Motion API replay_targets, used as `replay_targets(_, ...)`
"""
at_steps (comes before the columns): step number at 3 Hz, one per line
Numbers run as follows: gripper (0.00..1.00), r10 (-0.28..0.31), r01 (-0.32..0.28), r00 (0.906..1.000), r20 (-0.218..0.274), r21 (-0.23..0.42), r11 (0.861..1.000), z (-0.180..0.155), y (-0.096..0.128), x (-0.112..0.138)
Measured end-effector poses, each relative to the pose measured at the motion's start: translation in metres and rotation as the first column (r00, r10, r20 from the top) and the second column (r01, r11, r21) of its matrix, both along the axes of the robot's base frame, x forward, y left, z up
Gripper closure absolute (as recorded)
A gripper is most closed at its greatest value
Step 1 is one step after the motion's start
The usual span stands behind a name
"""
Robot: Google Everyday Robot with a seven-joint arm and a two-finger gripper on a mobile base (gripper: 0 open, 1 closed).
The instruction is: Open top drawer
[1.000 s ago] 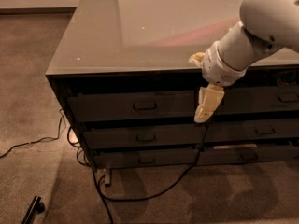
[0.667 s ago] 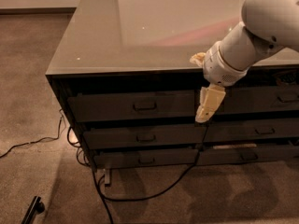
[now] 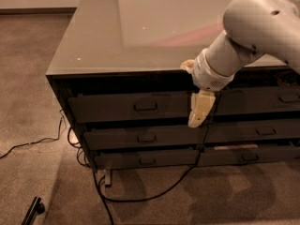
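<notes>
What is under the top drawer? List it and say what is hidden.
Under the top drawer sit a middle drawer and a bottom drawer, then black cables on the floor. The gripper hangs before the top drawer's right end, covering it. Drawer interiors are hidden.

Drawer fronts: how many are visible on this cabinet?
6. Left stack: top drawer, middle drawer, bottom drawer. Right stack: upper front, middle front, lower front, each cut by the frame edge. The pincer hangs in front between the stacks; further drawers may lie out of view.
</notes>
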State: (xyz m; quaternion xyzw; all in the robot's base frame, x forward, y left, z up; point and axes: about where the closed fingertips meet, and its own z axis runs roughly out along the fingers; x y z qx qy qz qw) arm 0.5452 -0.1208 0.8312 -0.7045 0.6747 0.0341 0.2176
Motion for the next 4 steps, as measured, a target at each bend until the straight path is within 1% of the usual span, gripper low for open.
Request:
replay_targets(1,0.00,0.023,-0.023,0.9989,-0.042,-0.005,1.000,-0.028,0.011,-0.003)
replay_targets(2,0.00,0.043,-0.043,0.9955,-0.085,0.009,0.999,-0.057,0.021,-0.004)
replay_targets(3,0.00,0.058,-0.053,0.9828,-0.175,0.036,0.998,-0.091,0.037,0.008)
replay_targets(4,0.00,0.058,-0.053,0.9827,-0.176,0.036,0.998,-0.091,0.037,0.008)
